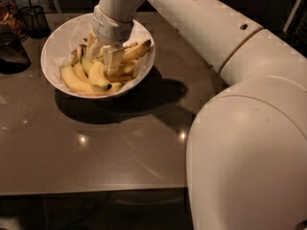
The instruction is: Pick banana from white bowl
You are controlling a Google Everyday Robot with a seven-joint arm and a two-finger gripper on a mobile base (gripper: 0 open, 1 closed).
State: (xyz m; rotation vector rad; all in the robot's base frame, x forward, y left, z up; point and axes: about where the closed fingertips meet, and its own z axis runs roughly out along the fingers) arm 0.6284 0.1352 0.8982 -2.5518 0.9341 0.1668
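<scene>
The white bowl (56,42) stands at the back left of the dark table, lined with crinkled white paper and holding several yellow bananas. The long curved banana (76,84) lies along the bowl's front wall. A shorter banana with a black tip (98,74) rests on it. My gripper (104,56) reaches down at a slant into the middle of the bowl, among the bananas and just behind the long one. Another banana (136,50) points out to the right of the gripper. The gripper's lower end is buried among the fruit.
A dark wire-mesh cup (33,19) stands behind the bowl at the far left. A dark object (12,51) sits at the left edge. My white arm (249,128) fills the right side. The table's front edge (96,190) runs across below.
</scene>
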